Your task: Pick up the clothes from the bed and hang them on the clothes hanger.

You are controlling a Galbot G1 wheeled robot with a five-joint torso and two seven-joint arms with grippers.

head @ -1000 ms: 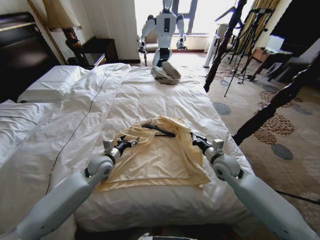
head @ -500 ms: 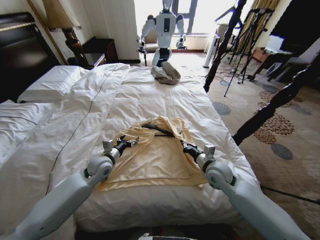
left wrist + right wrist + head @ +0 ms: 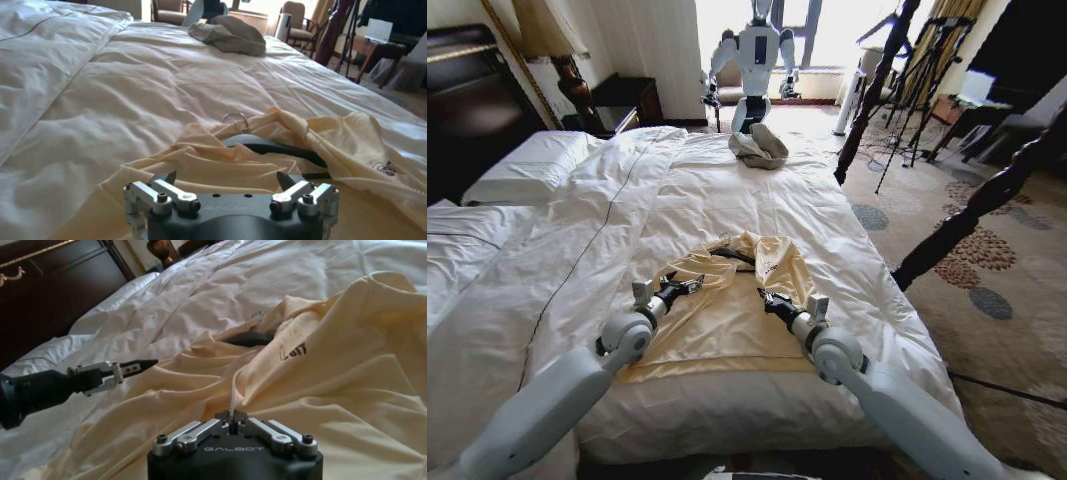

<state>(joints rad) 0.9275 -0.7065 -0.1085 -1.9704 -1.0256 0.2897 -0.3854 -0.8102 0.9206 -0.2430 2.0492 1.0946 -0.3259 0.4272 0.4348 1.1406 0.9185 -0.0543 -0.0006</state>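
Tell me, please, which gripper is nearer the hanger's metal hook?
Left. The left gripper sits at the top's collar edge, just short of the clothes hanger's hook. The right gripper is shut on a fold in the middle of the top, farther back.

Clothes hanger [image 3: 283, 150] mostly buried under clothes [image 3: 727, 320]; print [image 3: 379, 167] illegible.

Left gripper [image 3: 230, 179] low over the cream top [image 3: 267, 165], fingers [image 3: 288, 181] spread apart, nothing held. Black hanger [image 3: 280, 150] half buried in the bunched fabric, hook [image 3: 235, 119] sticking out. Grey cloth heap [image 3: 230, 34] far up the bed [image 3: 120, 85].
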